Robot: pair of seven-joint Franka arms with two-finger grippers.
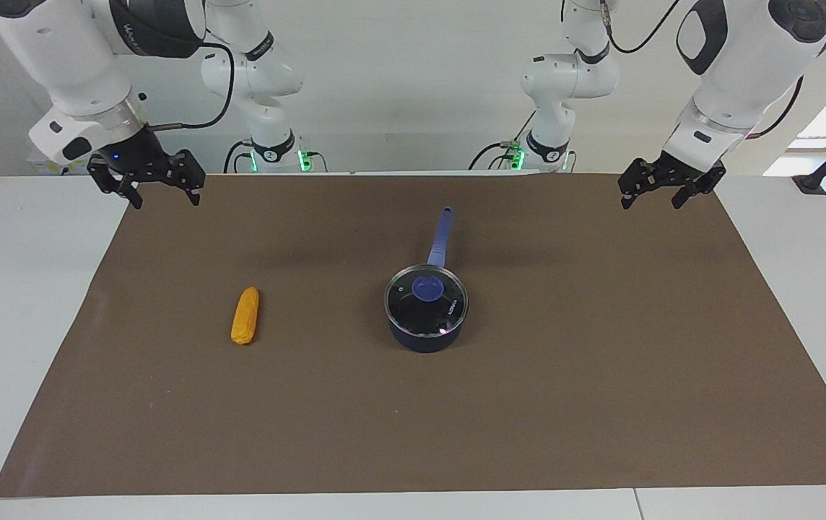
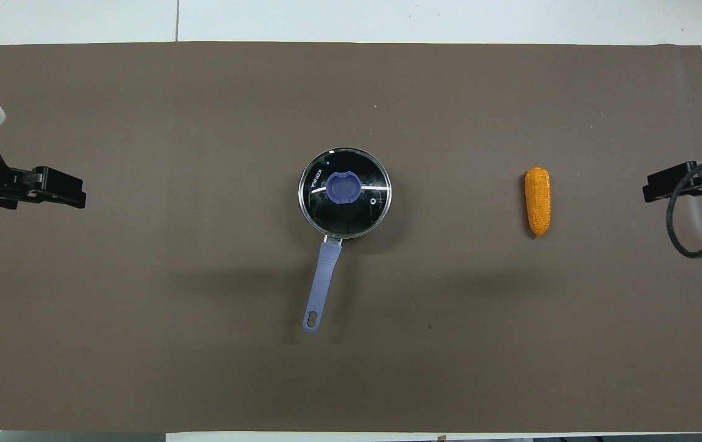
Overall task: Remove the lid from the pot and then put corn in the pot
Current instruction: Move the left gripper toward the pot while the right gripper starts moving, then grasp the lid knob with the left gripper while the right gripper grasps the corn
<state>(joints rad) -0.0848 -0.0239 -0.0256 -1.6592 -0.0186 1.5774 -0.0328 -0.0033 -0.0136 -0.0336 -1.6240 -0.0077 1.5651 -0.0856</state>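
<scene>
Item: clear glass lid (image 1: 426,300) with blue knob, seated on dark navy saucepan (image 1: 425,336) mid-mat, handle toward the robots. Orange corn cob (image 1: 245,315) lies beside it, toward the right arm's end. Left gripper (image 1: 661,191) and right gripper (image 1: 162,189) wait raised over the middle of the mat's left and right ends, fingers spread, empty. Advice: pinch the knob centrally, lift straight.

The lid (image 1: 426,290) covers the pot (image 1: 425,338), so the inside shows only as a dark blur through the glass, with glare across it. Small white lettering on the lid is too fine to read from across the table.

From overhead the left gripper (image 2: 81,197) and right gripper (image 2: 647,188) show edge-on, their fingers stacked in line, and both arms are cut off by the picture's sides. In the facing view the upper parts of both arms run off the top edge.

The brown mat (image 1: 601,404) loses one corner at the frame's edge.
</scene>
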